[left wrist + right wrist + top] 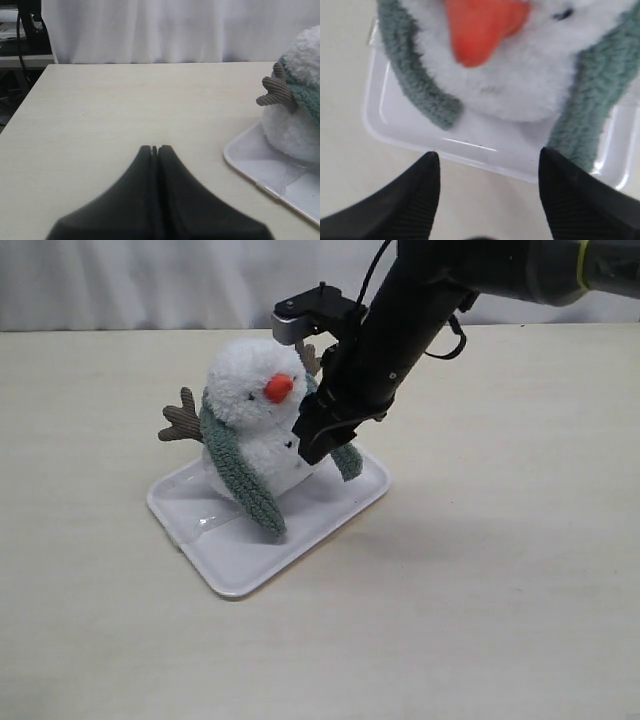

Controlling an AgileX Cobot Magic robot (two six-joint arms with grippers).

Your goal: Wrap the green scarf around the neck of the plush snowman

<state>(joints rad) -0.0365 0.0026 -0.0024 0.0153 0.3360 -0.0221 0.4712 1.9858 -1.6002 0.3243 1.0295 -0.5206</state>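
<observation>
Mind black right gripper (489, 155), wide and empty: could snag sage-green knit scarf (240, 475), toppling fluffy white plush snowman (245, 390).

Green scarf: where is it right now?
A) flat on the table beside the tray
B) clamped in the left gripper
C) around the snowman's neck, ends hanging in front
C: the green scarf loops the neck of the plush snowman, with one end hanging down each side of its front over the white tray; the right gripper is open and empty.
</observation>
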